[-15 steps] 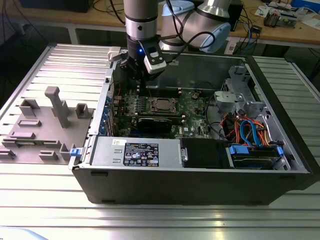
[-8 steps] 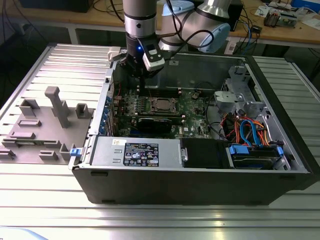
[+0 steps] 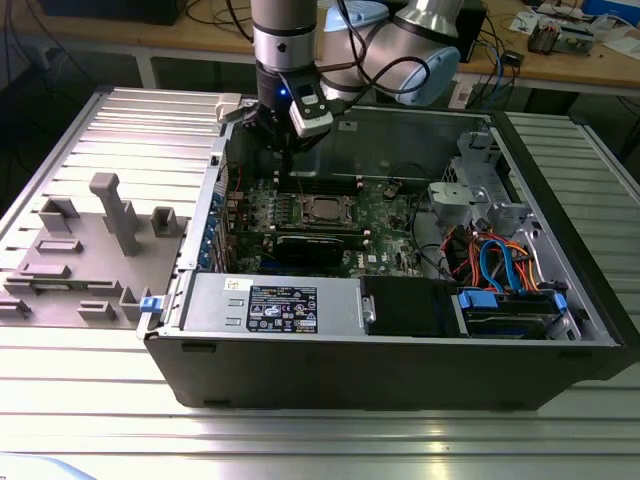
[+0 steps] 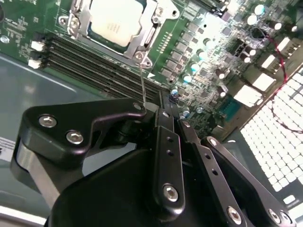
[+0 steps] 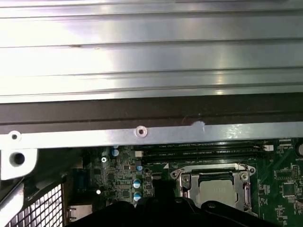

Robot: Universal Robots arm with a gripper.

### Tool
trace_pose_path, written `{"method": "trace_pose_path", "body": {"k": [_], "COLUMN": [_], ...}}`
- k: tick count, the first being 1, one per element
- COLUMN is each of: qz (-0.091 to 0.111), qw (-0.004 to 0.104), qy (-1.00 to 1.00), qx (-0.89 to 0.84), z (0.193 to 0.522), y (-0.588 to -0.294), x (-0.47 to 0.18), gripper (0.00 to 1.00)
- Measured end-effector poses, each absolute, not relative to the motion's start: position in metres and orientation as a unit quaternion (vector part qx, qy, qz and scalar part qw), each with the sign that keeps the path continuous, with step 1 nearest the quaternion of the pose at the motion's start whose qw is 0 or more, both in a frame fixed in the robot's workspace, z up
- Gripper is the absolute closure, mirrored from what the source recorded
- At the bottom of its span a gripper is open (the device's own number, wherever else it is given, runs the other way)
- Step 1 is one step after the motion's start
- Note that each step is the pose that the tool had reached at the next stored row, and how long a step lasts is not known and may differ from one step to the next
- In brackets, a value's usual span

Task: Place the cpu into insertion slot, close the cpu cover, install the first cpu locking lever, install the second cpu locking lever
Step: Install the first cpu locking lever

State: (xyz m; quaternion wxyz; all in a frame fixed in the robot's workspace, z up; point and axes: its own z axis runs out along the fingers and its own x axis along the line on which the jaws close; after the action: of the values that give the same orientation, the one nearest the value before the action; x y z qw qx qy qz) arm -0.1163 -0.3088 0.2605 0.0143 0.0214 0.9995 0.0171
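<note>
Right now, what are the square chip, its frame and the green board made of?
The chip looks like dull silver metal, with a soft glare on top. The frame around it seems thin shiny steel, glinting along its edges. The board looks like glossy green plastic, maybe fibreglass, dotted with small parts.

Cpu (image 4: 116,19): dull silver metal top, matt, smooth. Cover (image 4: 150,33): brighter silvery metal, more shine. Board (image 4: 19,19): green, glossy lacquer. Gripper (image 4: 174,113): black, semi-gloss, smooth, w/ shiny steel screws. Case (image 3: 400,140): grey sheet metal, matt inside. Table (image 3: 90,420): ribbed metal, brushed sheen. Jig (image 3: 110,250): grey plastic, matt.
</note>
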Motion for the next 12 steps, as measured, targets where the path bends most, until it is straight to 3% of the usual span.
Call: {"method": "trace_pose_path", "body": {"k": [12], "qz": [0.016], "qw": [0.014], "qy": [1.0], "qx": [0.021], "z": [0.259], "y": [-0.307], "x": [-0.088], "gripper": [0.89]}}
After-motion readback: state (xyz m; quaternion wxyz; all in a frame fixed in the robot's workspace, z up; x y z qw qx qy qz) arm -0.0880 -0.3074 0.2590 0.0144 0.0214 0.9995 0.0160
